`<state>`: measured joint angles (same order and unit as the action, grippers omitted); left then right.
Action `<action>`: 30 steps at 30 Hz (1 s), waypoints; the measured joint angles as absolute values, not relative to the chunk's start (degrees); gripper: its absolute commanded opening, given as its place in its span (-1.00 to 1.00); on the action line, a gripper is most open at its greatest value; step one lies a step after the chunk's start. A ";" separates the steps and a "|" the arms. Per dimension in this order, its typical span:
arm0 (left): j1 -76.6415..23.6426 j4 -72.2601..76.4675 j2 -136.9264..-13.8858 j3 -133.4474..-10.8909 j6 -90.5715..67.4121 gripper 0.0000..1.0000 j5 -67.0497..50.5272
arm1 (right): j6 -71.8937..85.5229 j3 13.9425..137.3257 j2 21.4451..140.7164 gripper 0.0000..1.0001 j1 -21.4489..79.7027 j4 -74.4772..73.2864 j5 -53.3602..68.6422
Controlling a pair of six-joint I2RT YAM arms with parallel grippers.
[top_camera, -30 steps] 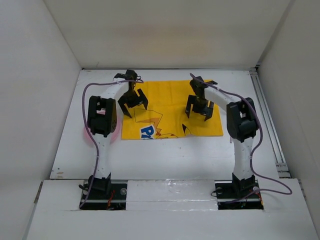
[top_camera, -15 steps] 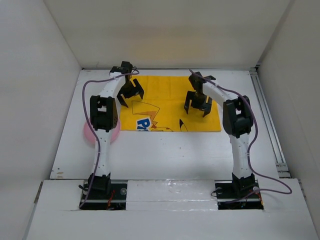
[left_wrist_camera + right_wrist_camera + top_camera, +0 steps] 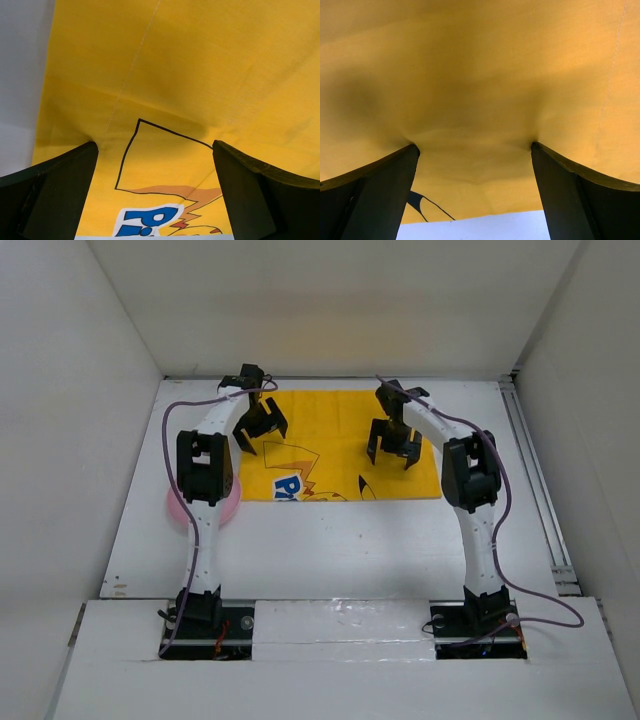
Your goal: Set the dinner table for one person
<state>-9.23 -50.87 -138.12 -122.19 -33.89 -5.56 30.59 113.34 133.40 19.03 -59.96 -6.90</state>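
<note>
The bench [image 3: 330, 540] lies flat beneath both hands, with a yellow cartoon-print placemat [image 3: 330, 440] spread between it and them. The left hand [image 3: 262, 438] is down on the placemat's left part, near its far left corner, fingers spread as wide as they go and gripping nothing. In the left wrist view the left hand [image 3: 154, 150] has both dark fingertips [image 3: 75, 170] on the cloth [image 3: 200, 65], which puckers a little at the left tip, and bare bench [image 3: 20, 75] shows just past the cloth's left edge. The right hand [image 3: 390, 458] is on the placemat's right part, just as wide open and also gripping nothing. In the right wrist view the right hand [image 3: 475, 147] presses its fingertips [image 3: 555, 170] into the cloth [image 3: 470, 75], which creases at both tips, and a strip of white bench [image 3: 470, 227] shows beyond the cloth's near edge.

Seen from above, the bench is a plain white rectangle that looks wider from left to right than from near to far. Its far edge meets the back wall [image 3: 330, 300]. The placemat's long sides run parallel to that edge, in the far half of the bench.

A pink plate [image 3: 176, 506] sits toward the bench's left edge, partly hidden by the left arm. White walls also rise on the left [image 3: 70, 390] and the right [image 3: 590, 390]. A pale rail [image 3: 535, 470] runs along the bench's right edge. Both arm bases stand at the near edge.
</note>
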 measured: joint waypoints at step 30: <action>-7.51 -52.64 -127.07 -124.18 -35.66 1.00 -1.45 | 26.41 113.23 121.56 1.00 21.43 -57.34 -13.67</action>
